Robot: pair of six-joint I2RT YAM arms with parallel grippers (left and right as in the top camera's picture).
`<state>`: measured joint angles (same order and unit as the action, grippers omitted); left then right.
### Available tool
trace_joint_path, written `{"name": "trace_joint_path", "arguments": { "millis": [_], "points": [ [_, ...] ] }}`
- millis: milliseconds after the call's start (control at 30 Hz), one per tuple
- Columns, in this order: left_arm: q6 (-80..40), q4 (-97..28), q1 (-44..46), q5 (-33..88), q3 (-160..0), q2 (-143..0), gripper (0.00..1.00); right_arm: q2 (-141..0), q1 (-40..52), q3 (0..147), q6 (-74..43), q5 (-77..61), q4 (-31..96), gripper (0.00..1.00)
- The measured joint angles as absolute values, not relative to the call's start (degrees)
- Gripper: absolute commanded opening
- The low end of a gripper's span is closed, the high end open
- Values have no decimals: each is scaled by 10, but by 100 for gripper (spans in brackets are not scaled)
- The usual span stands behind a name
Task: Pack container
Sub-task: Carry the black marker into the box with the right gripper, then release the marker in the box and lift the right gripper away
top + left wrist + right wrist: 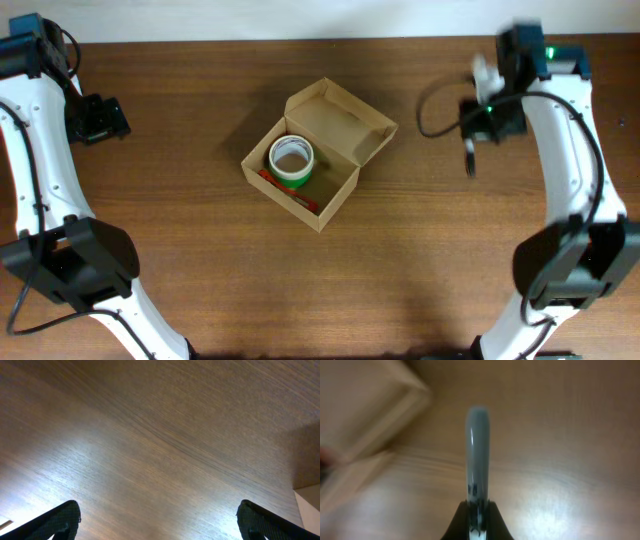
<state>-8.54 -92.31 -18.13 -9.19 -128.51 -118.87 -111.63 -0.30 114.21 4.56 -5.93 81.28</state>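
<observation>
Right gripper (479, 507), one of two: dark fingers closed tight on one slim grey stick (478, 450), pen-like, round-tipped and smooth, blurred in the wrist view. From overhead, the same stick (469, 162) as a thin dark line pointing out from the fingers toward the near table edge. Right arm white-shelled with black joints, rising from the near right corner, wrist at the far right, well apart from the box.

Left gripper (160, 521): two black fingertips (60, 521) spread wide, only bare wood between them. Left arm of the same build, mirrored, wrist at the far left edge.

One table (200, 270): brown wood with fine grain, glare patches in both wrist views.

One box (342, 196) at the table's middle, between the two arms, touched by neither: plain tan cardboard, rectangular, turned corner-on, hinged lid (340, 118) standing open on the far side.

Inside: one tape roll (291, 160), green-sided and white-topped, lying flat toward the left corner. Also one red item (292, 194), long and thin, partly under the roll, kind not discernible.
</observation>
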Motion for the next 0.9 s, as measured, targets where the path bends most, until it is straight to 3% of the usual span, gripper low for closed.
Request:
{"name": "trace_joint_path", "arguments": {
  "millis": [133, 367, 500, 900],
  "points": [
    [-85, -924, -181, -92, -1285, -1189, 100, -1099, 139, 1317, 74, -61, 857, 4],
    [-85, -923, -181, -92, -1285, -1189, 100, -1102, 357, 1355, 113, -6, 814, 4],
    [-85, -923, -181, -92, -1285, -1189, 100, -1145, 396, 1355, 141, 5, 811, 4],
    [-85, -923, -181, -92, -1285, -1189, 100, -1317, 397, 1348, 178, -50, 803, 4]
  ]
}}
